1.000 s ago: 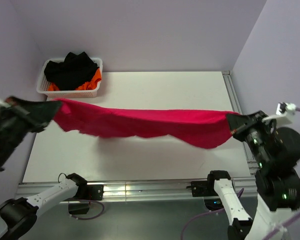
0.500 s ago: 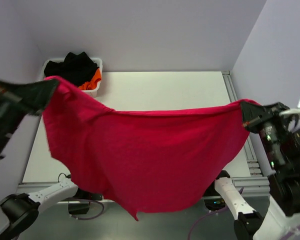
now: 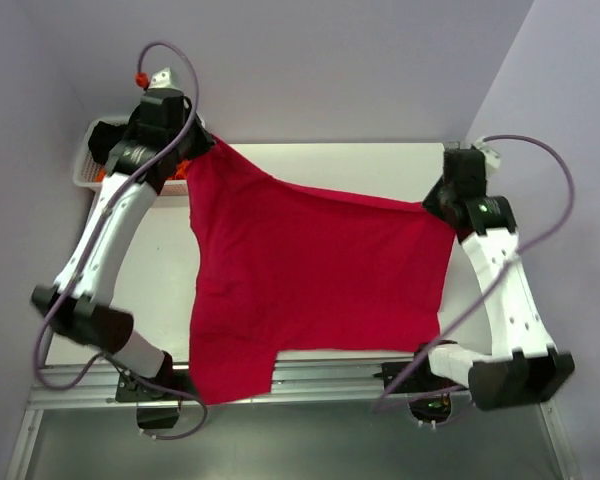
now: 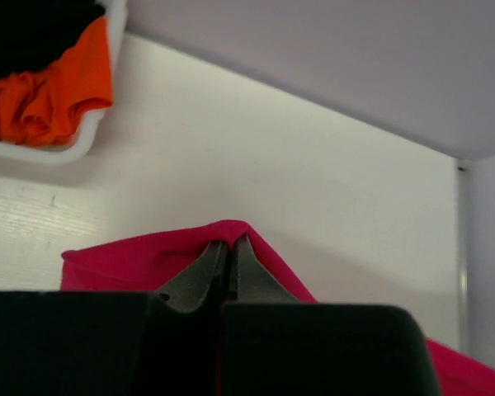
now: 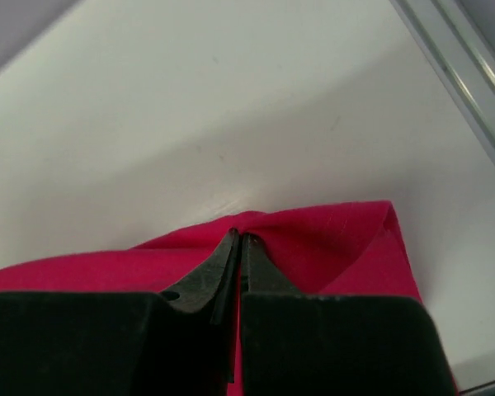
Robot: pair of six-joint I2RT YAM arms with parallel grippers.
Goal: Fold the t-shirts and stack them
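A bright crimson red t-shirt (image 3: 310, 270) is stretched out in the air over the white table between my two grippers, with one sleeve hanging over the near edge. My left gripper (image 3: 198, 148) is shut on its far left corner, seen in the left wrist view (image 4: 228, 241) with red cloth (image 4: 140, 256) pinched between the fingers. My right gripper (image 3: 438, 205) is shut on the far right corner, seen in the right wrist view (image 5: 238, 238) with red cloth (image 5: 330, 239) folded round the tips. More t-shirts, black (image 3: 110, 140) and orange (image 4: 41, 99), lie in the basket.
A white mesh basket (image 3: 83, 172) stands at the far left corner of the table, its rim showing in the left wrist view (image 4: 82, 144). A metal rail (image 3: 470, 200) runs along the table's right edge and another along the near edge (image 3: 330, 375).
Both arms have swung from high and near to the far side of the table. The red t-shirt went from hanging in the air to spread out, still in the air, over the table.
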